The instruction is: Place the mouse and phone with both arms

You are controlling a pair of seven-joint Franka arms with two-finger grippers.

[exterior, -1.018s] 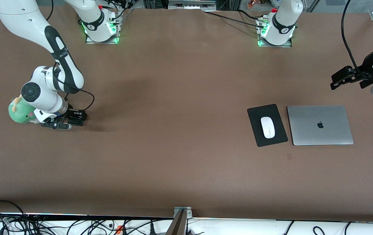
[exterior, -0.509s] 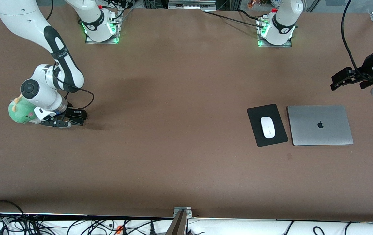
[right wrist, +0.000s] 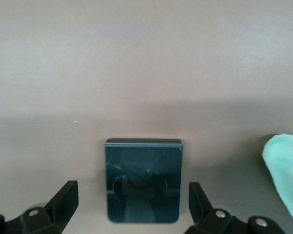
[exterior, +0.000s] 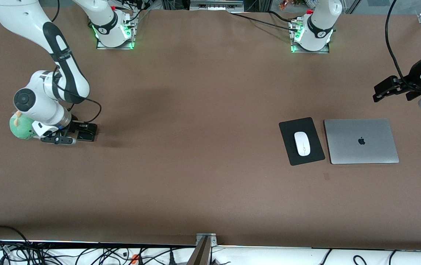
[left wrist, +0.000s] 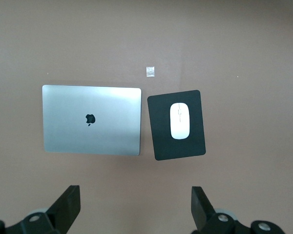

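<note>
A wide brown table (exterior: 195, 154) seen from a high camera facing two white robot arms; going from the view's left to its right. At the right arm's end of the table sits a green plush toy (exterior: 21, 127), partly hidden by the right arm's wrist; just beside it the right gripper (exterior: 71, 135) is low over the phone (exterior: 86, 131), a small black slab lying flat on the table; the right wrist view shows the phone (right wrist: 143, 180) between the two black fingers (right wrist: 63, 200), which are spread wider than the phone and touch neither of its edges, so the gripper holds nothing; a corner of the green toy (right wrist: 287, 170) shows at that picture's edge. The middle of the table is bare brown surface. Toward the left arm's end lies a thin black mouse pad (exterior: 301, 141), slightly tilted, with the white mouse (exterior: 302, 143) resting on it; just beside the pad lies a closed grey laptop (exterior: 361, 141), the two not quite touching. The left gripper (exterior: 391, 88) waits in the air above the table near the laptop; its wrist view looks straight down on laptop, pad and mouse (left wrist: 179, 121), with its fingers (left wrist: 67, 207) wide apart and holding nothing.
</note>
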